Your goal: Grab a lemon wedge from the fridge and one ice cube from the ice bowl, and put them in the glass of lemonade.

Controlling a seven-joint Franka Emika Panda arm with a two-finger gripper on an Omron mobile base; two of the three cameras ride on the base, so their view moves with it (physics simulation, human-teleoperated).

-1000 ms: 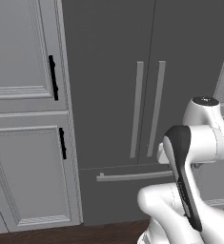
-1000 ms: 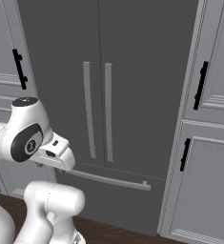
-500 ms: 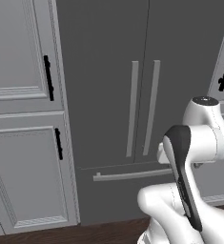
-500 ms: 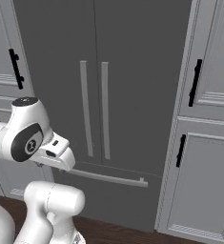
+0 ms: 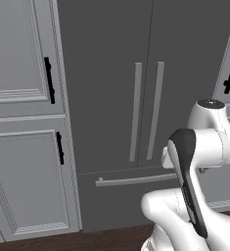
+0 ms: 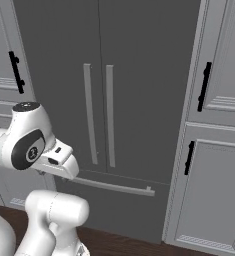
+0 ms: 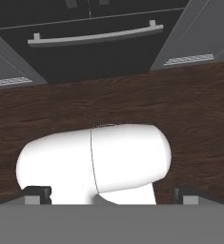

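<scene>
Approach stage: the fridge [image 5: 150, 98] stands shut directly ahead, so no lemon wedge is yet reachable. In the hand view the gripper [image 7: 111, 196] points down at the dark wood floor [image 7: 189, 109], jaws spread wide and empty. Next, judged: raise the hand to one door handle and pull. Count: two vertical door handles [image 6: 99, 115], one drawer bar [image 7: 96, 36], four black cabinet handles across the base views.

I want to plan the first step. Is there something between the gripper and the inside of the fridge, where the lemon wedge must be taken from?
Yes. Both upper doors of the fridge are shut, with their vertical bar handles side by side at the middle seam, and the lower drawer is shut too. The gripper is open, pointing down at the wooden floor before the fridge.
</scene>
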